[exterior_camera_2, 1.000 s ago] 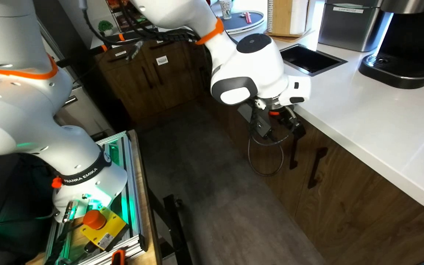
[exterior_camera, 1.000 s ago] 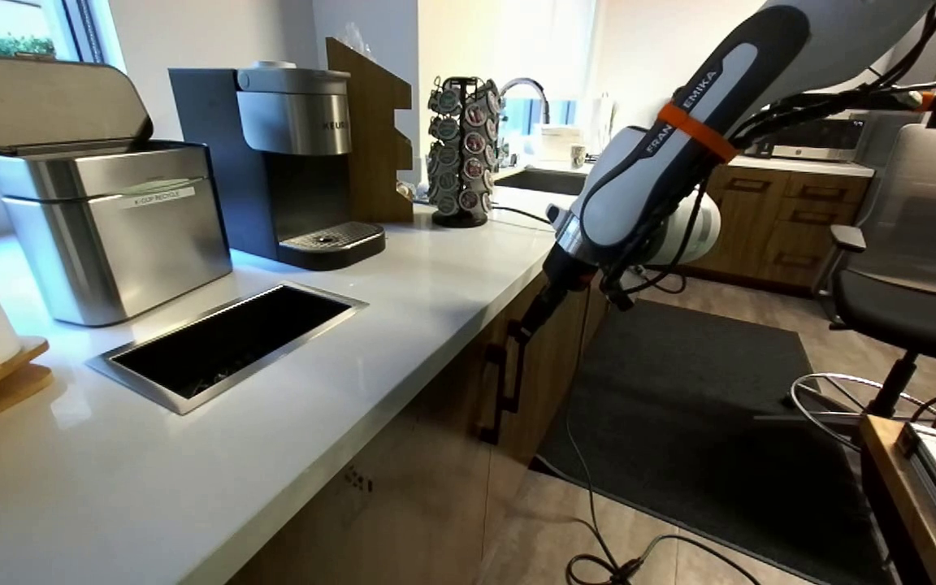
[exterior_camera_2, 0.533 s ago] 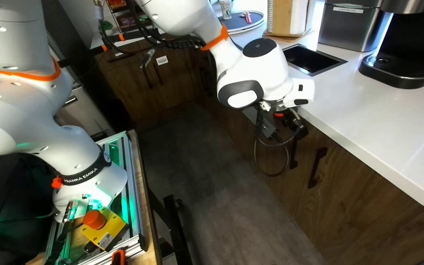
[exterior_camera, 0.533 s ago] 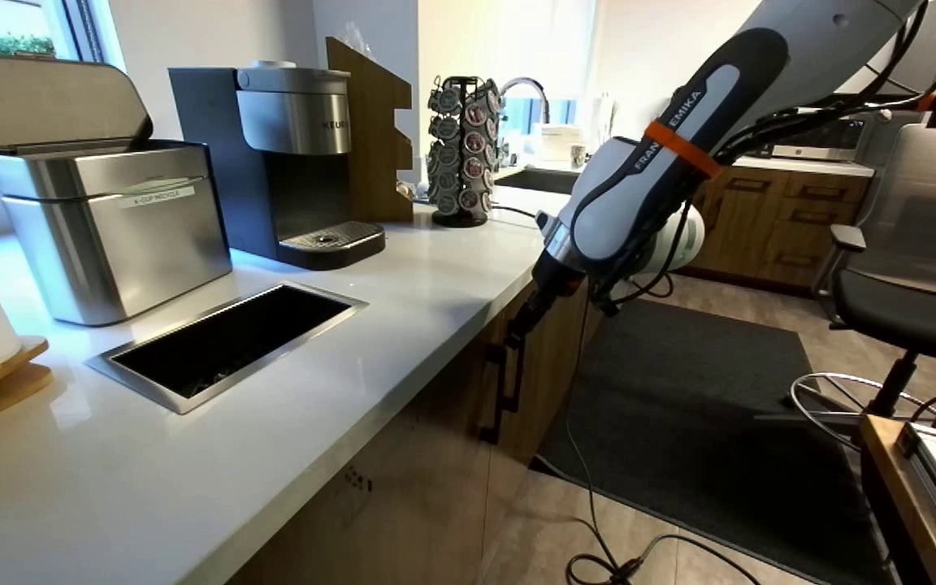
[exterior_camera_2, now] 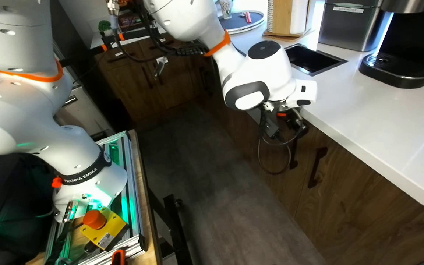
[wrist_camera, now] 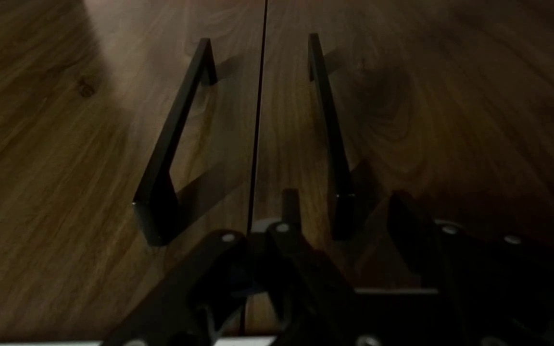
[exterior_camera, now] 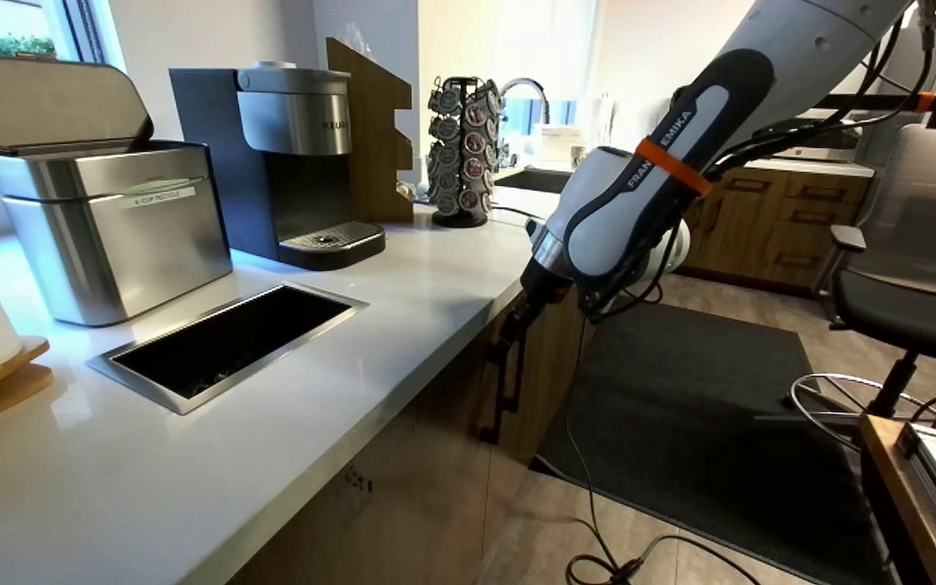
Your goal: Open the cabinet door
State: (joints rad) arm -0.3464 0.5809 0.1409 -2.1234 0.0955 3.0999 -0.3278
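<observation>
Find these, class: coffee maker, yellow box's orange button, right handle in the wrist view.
Coffee maker (exterior_camera: 247, 175): in an exterior view, on its side panel.
Orange button (exterior_camera_2: 94, 219): in an exterior view, on its top.
Right handle (wrist_camera: 330, 117): in the wrist view, on its bar.

Wood-grain cabinet door (wrist_camera: 450, 120), matt handle (wrist_camera: 329, 115); glossy counter (exterior_camera: 232, 471), brushed-metal bin (exterior_camera: 167, 252)

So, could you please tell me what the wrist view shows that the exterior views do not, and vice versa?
Only the wrist view shows the end effector open, its fingers on either side of the black handle at picture right, though depth is hard to judge.

Only the exterior views show the coffee maker, steel bin and robot arm.

All share the end effector, that black handle, the neighbouring handle and the shut cabinet door.
</observation>
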